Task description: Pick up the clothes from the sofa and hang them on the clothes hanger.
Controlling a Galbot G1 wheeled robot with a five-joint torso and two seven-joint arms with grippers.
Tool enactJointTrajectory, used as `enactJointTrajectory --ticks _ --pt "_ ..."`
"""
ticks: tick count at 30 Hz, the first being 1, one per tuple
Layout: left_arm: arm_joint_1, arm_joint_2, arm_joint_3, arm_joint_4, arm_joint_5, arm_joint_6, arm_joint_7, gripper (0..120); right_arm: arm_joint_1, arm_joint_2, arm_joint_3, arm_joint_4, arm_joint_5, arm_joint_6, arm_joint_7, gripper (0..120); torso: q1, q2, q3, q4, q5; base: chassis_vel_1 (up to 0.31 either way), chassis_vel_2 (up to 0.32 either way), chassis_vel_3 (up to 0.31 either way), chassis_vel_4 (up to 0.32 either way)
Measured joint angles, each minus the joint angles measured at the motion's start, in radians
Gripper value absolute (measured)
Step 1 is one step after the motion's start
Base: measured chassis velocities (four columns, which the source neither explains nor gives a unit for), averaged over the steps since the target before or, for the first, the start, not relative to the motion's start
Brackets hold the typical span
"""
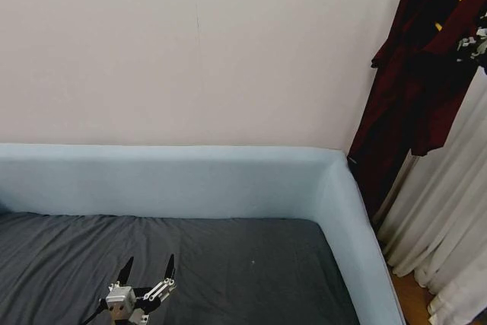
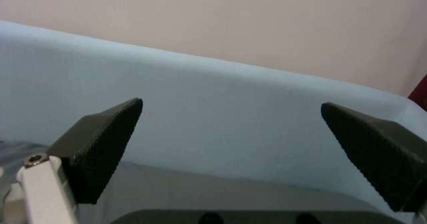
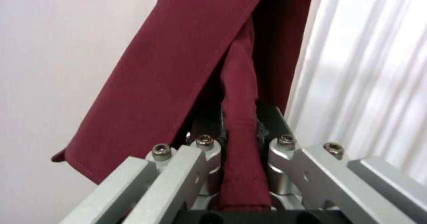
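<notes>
Right pincer (image 3: pixel 240 134) is clamped on the hanging maroon garment (image 3: pixel 180 69); left pincer (image 1: pixel 150 261), fingers apart, hovers over the sofa (image 1: pixel 190 180).

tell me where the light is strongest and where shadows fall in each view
Head view: the curtain is brightest, backlit; the garment beside it sits in deep shade; the sofa is evenly lit. Left wrist view: the open left hand is dark against the pale sofa back. Right wrist view: the curtain is washed out; the garment darkens in its folds by the right hand clamping it.
</notes>
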Motion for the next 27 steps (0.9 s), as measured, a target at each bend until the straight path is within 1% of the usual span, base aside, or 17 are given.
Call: enactJointTrajectory --ticks 3,4,6,8,16,22,27 --pt "0.000 0.000 0.000 0.000 0.000 0.000 0.000 100 0.042 0.000 -0.038 0.009 0.054 -0.053 0.070 6 0.000 0.000 0.000 0.0000 -0.0001 0.000 0.000 0.000 0.000" --pt "0.000 0.000 0.000 0.000 0.000 0.000 0.000 100 0.042 0.000 -0.038 0.009 0.054 -0.053 0.070 6 0.000 0.000 0.000 0.0000 -0.0001 0.000 0.000 0.000 0.000" --pt "0.000 0.000 0.000 0.000 0.000 0.000 0.000 100 0.068 0.007 -0.068 0.008 0.090 -0.074 0.124 6 0.000 0.000 0.000 -0.0002 0.0001 0.000 0.000 0.000 0.000" --pt "0.000 0.000 0.000 0.000 0.000 0.000 0.000 100 0.098 0.014 -0.099 -0.003 0.120 -0.078 0.168 6 0.000 0.000 0.000 0.0002 0.0000 0.000 0.000 0.000 0.000" --pt "0.000 0.000 0.000 0.000 0.000 0.000 0.000 100 0.172 0.040 -0.172 -0.071 0.190 -0.079 0.242 6 0.000 0.000 0.000 0.0002 -0.0002 0.000 0.000 0.000 0.000" --pt "0.000 0.000 0.000 0.000 0.000 0.000 0.000 100 0.166 0.045 -0.181 -0.092 0.220 -0.077 0.280 6 0.000 0.000 0.000 0.0002 -0.0001 0.000 0.000 0.000 0.000" --pt "0.000 0.000 0.000 0.000 0.000 0.000 0.000 100 0.151 0.044 -0.165 -0.102 0.221 -0.074 0.289 6 0.000 0.000 0.000 -0.0001 0.0001 0.000 0.000 0.000 0.000"
